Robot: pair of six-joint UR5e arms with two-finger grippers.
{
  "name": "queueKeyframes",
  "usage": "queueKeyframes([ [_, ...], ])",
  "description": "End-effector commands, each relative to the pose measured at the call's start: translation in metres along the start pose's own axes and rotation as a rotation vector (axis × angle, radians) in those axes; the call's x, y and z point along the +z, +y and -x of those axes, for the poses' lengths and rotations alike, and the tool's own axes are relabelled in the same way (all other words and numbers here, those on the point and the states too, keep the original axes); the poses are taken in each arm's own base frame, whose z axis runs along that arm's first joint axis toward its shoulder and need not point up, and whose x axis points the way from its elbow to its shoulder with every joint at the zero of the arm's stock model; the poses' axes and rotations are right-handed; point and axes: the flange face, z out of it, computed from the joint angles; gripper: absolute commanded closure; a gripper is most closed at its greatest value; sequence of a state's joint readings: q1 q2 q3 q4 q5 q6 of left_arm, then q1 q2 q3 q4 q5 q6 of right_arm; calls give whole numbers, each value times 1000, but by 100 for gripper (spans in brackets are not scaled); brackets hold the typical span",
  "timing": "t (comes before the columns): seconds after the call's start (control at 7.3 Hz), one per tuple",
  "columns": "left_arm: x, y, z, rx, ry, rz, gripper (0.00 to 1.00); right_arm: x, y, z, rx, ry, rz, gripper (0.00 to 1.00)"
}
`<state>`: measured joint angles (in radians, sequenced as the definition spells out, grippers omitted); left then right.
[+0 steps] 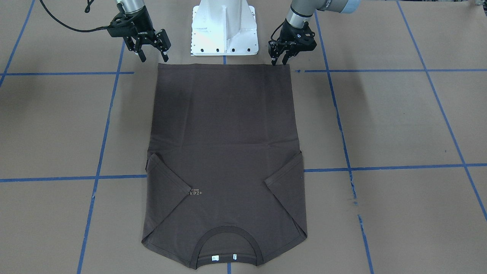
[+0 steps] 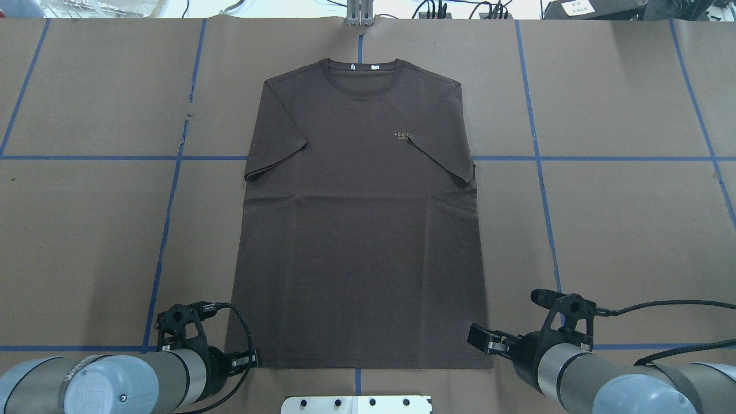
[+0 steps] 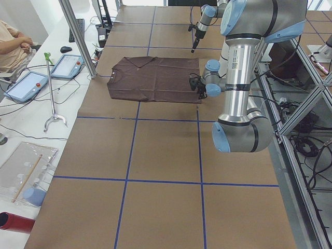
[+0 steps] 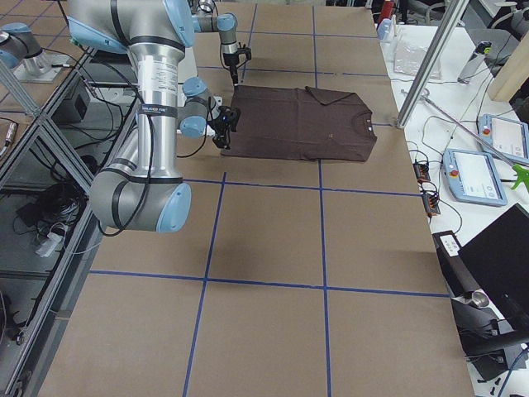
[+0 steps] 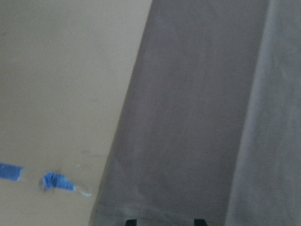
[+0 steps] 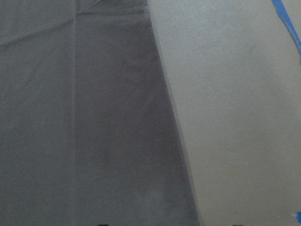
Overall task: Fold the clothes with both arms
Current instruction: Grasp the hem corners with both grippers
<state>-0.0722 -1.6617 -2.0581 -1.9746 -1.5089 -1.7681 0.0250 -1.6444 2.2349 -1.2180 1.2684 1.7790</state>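
The dark brown T-shirt (image 1: 224,125) lies flat on the brown table, both sleeves folded in, collar far from the robot and hem near its base; it also shows in the overhead view (image 2: 362,230). My left gripper (image 1: 279,62) is open and empty, fingers pointing down just over the hem corner on its side (image 2: 244,361). The left wrist view shows cloth (image 5: 188,117) under the spread fingertips. My right gripper (image 1: 154,58) is open and empty, hovering close to the other hem corner (image 2: 486,339). The right wrist view shows the shirt's side edge (image 6: 80,117).
The white base pedestal (image 1: 224,30) stands just behind the hem, between the two arms. Blue tape lines (image 1: 102,144) cross the brown table cover. Tablets (image 3: 26,85) and a seated person (image 3: 13,44) are beyond the table's far edge.
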Motion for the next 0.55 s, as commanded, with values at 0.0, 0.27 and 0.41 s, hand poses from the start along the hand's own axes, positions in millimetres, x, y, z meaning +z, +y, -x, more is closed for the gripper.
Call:
queueKeyframes([
  [0.0,-3,0,2,1,-35,-5,49,0,2,-1,-5,0,-9,8],
  [0.27,-2,0,3,6,-46,-7,49,0,3,0,-7,-1,-8,8],
  [0.41,2,0,5,14,-55,-7,49,0,4,0,-6,-1,-6,8],
])
